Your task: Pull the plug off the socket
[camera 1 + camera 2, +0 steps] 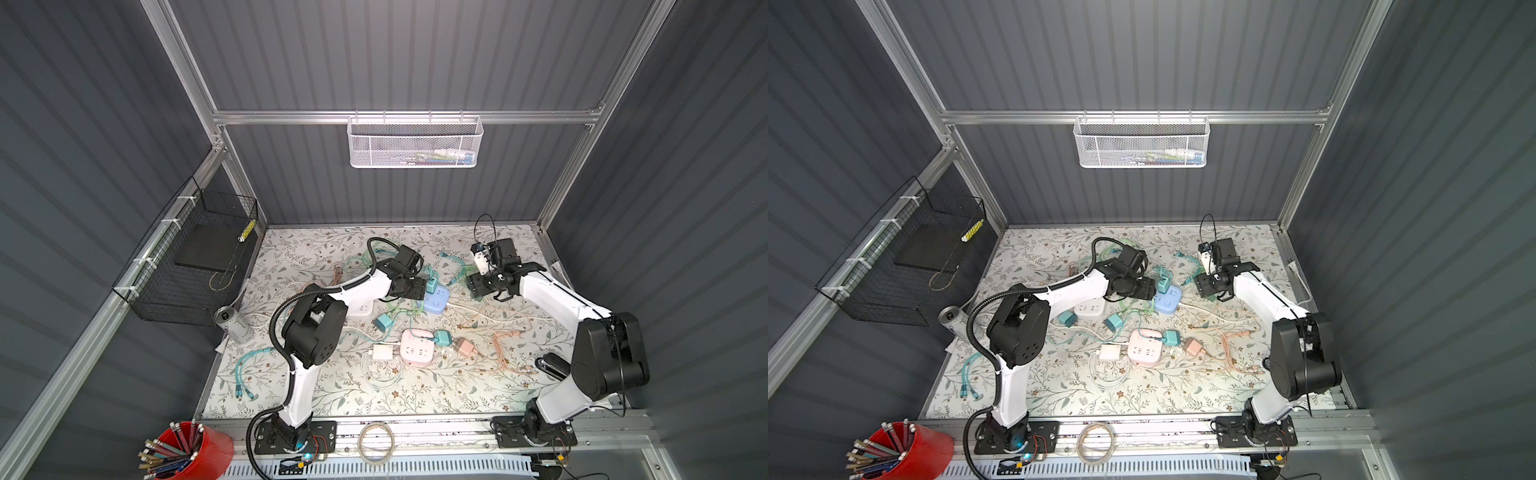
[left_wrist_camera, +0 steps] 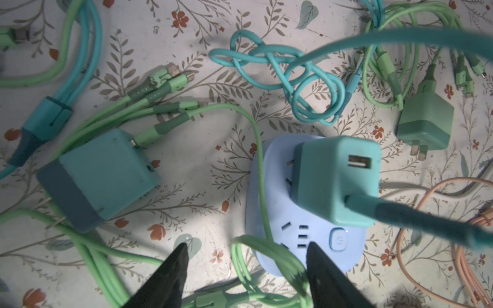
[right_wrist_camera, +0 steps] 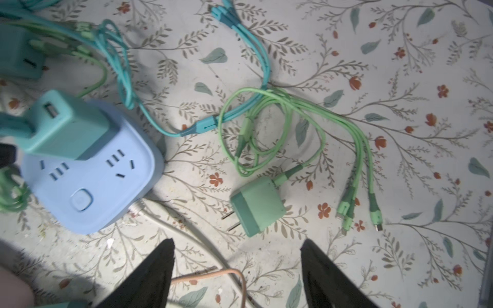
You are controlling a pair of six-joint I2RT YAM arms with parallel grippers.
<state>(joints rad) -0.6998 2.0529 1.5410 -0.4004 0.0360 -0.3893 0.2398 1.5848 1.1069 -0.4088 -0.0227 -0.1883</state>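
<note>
A light blue socket cube lies mid-table. A teal plug stands in its top face with a teal cable in its top end. None of its prongs shows above the face. My left gripper is open at the socket's left. One fingertip hangs over the socket's edge, and a green cable loop lies between the fingers. My right gripper is open and empty, right of the socket. A loose green plug lies just ahead of it.
Nearer the front are a pink socket cube with a teal plug lying beside it, a white socket cube, a pink plug and a white charger. Teal, green, white and pink cables lie tangled round them. Another teal adapter lies by the left gripper.
</note>
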